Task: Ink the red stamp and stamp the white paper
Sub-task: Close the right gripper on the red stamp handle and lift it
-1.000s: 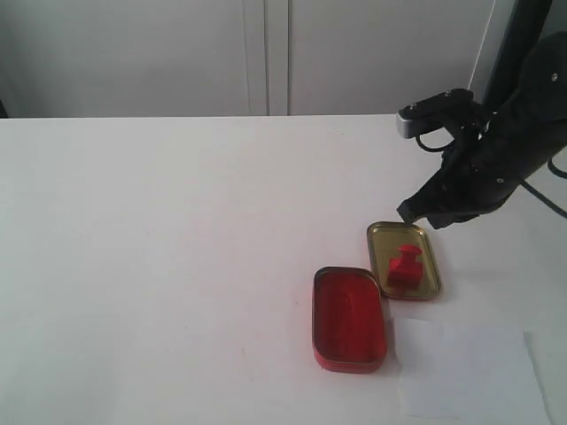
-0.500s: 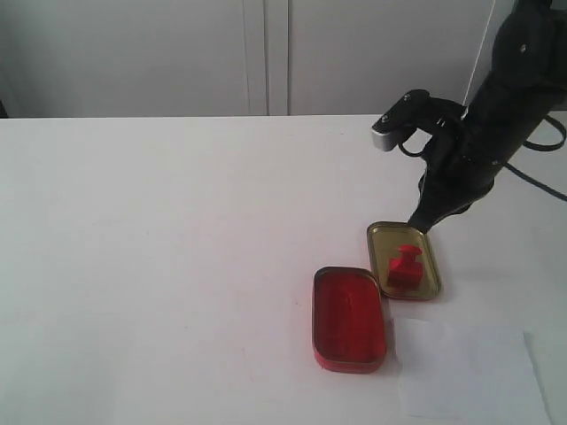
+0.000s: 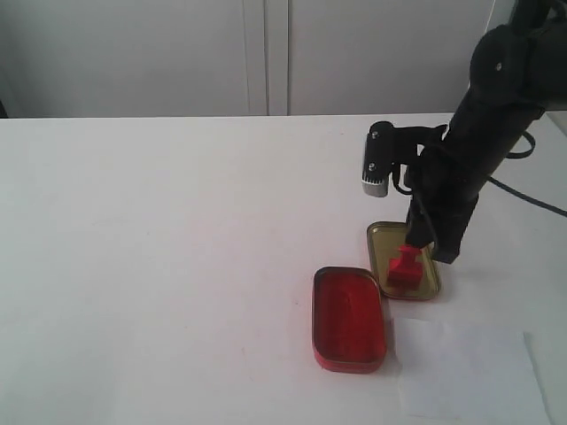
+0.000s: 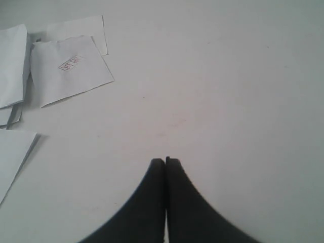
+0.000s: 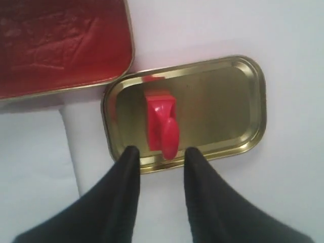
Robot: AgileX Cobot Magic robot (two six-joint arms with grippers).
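Right now the small red plastic stamp (image 3: 405,267) stands upright inside the shallow gold metal tin lid (image 3: 385,237), just beside the open rectangular red ink-pad tin (image 3: 347,317). The right gripper (image 5: 159,152) hangs over it, its 2 black fingers (image 5: 126,172) spread apart either side of the knobbed handle. The thin white paper sheet (image 3: 465,367) lies near both tins. The left gripper (image 4: 165,161) is pressed closed above the white table (image 4: 228,76).
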